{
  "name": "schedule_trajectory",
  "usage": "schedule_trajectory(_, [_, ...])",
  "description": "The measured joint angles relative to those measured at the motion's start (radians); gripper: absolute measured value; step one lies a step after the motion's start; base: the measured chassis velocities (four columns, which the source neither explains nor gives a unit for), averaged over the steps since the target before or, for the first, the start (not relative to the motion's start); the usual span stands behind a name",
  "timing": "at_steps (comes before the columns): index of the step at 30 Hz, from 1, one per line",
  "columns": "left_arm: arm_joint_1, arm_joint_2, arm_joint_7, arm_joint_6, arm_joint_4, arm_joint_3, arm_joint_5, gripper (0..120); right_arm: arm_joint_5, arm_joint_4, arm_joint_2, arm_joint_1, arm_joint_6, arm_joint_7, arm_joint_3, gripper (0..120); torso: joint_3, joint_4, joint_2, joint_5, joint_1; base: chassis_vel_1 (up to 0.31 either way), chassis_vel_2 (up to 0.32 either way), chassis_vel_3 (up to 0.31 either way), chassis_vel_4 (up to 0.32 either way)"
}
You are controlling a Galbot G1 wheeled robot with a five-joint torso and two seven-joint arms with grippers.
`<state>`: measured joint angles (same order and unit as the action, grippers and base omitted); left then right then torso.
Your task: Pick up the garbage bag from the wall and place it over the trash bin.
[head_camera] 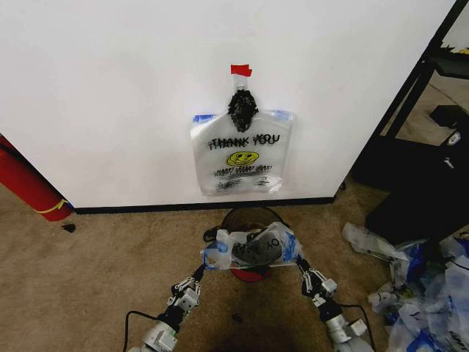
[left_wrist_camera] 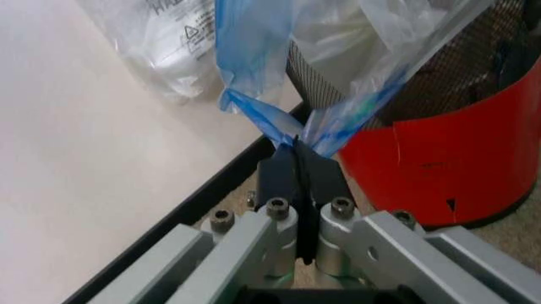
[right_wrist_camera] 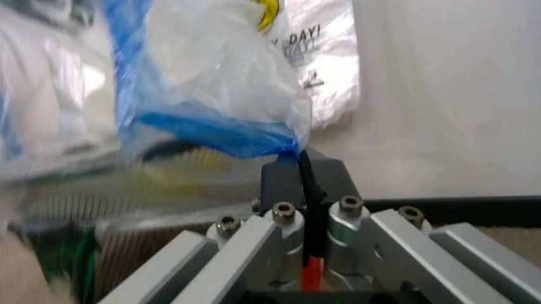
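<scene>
A: How do the jaws stand?

B: Both pairs are clenched on plastic. The left gripper [head_camera: 207, 258] pinches a blue-tinted handle of the garbage bag [head_camera: 253, 246]; its wrist view shows the black fingers [left_wrist_camera: 280, 179] pressed flat together with the blue film [left_wrist_camera: 253, 76] coming out between them. The right gripper [head_camera: 296, 259] does the same on the bag's other side, its fingers [right_wrist_camera: 287, 183] closed on blue film.

A: Where is that bag?

B: Stretched between the two grippers, some way above the floor, over the trash bin [head_camera: 250, 217], whose dark rim shows behind it and red base below. The bin stands close to the wall [head_camera: 110, 88].

A: Any writing you can read?

B: On the held bag the print is crumpled; I cannot read it for sure. A stack of more bags hangs on the wall under a strip of red tape [head_camera: 240, 70] and a black knotted clump [head_camera: 242, 108]. It reads "THANK YOU" in black above one yellow smiley face, with smaller lines below too smeared to read. The right wrist view catches "DAY!" on it.

A: Counts, left to right?

B: One long red cylinder [head_camera: 28, 183] at the far left, one bin, one held bag and one stack of bags near the middle, then a heap of more crumpled bags [head_camera: 418, 282] on the carpet at the right; I cannot count those.
</scene>
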<state>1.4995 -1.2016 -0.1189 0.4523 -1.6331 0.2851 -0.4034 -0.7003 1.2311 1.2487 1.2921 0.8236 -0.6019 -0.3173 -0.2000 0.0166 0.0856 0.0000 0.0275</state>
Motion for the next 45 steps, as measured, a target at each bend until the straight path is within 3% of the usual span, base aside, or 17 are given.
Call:
schedule_trajectory(4, [-0.001, 0.000, 0.001, -0.005, 0.004, 0.000, 0.003, 0, -0.068, -0.006, 0.015, -0.019, -0.007, -0.020, 0.005, 0, 0.000, -0.0002, 0.000, -0.0001, 0.000, 0.000, 0.000, 0.000, 0.000])
schedule_trajectory(9, [0.004, 0.004, 0.013, -0.005, 0.007, 0.000, 0.016, 0, -0.250, -0.011, 0.033, -0.037, -0.098, -0.007, 0.024, 0, 0.000, -0.0001, 0.000, 0.0000, 0.000, 0.000, 0.000, 0.000, 0.000])
schedule_trajectory(15, [0.005, 0.005, 0.026, -0.003, 0.003, 0.000, 0.024, 0, -0.326, -0.014, 0.060, -0.058, -0.161, 0.046, 0.028, 0, 0.000, -0.0001, 0.000, 0.0000, 0.000, 0.000, 0.000, 0.000, 0.000])
schedule_trajectory(20, [0.006, 0.008, 0.029, -0.002, -0.001, 0.000, 0.046, 0, -0.303, -0.017, 0.075, -0.067, -0.179, 0.093, 0.029, 0, 0.000, -0.0001, 0.000, 0.0000, 0.000, 0.000, 0.000, 0.000, 0.000])
schedule_trajectory(25, [0.018, 0.013, 0.044, 0.019, -0.032, -0.005, 0.132, 0, -0.172, -0.013, 0.079, -0.056, -0.182, 0.180, 0.025, 0, 0.000, -0.0002, 0.000, 0.0001, 0.000, 0.000, 0.000, 0.000, 0.000])
schedule_trajectory(29, [0.047, 0.015, 0.067, 0.054, -0.103, -0.022, 0.251, 2, 0.090, 0.045, 0.062, -0.001, -0.164, 0.338, 0.000, 3, 0.000, -0.0001, 0.000, 0.0002, 0.000, 0.000, 0.000, 0.000, 0.000])
schedule_trajectory(38, [0.079, 0.031, 0.110, 0.047, -0.153, -0.004, 0.282, 32, 0.251, 0.266, -0.007, 0.126, -0.180, 0.471, -0.044, 33, 0.000, -0.0001, 0.000, 0.0002, 0.000, 0.000, 0.000, 0.000, 0.000])
schedule_trajectory(42, [0.099, 0.050, 0.118, 0.035, -0.174, 0.030, 0.242, 47, 0.575, 0.348, -0.023, 0.188, -0.232, 0.762, -0.108, 50, 0.000, 0.0000, 0.000, 0.0001, 0.000, 0.000, 0.000, 0.000, 0.000])
schedule_trajectory(45, [0.109, 0.056, 0.124, 0.036, -0.182, 0.063, 0.196, 57, 0.692, 0.381, -0.035, 0.221, -0.241, 0.819, -0.146, 58, 0.000, 0.0000, 0.000, 0.0001, 0.000, 0.000, 0.000, 0.000, 0.000])
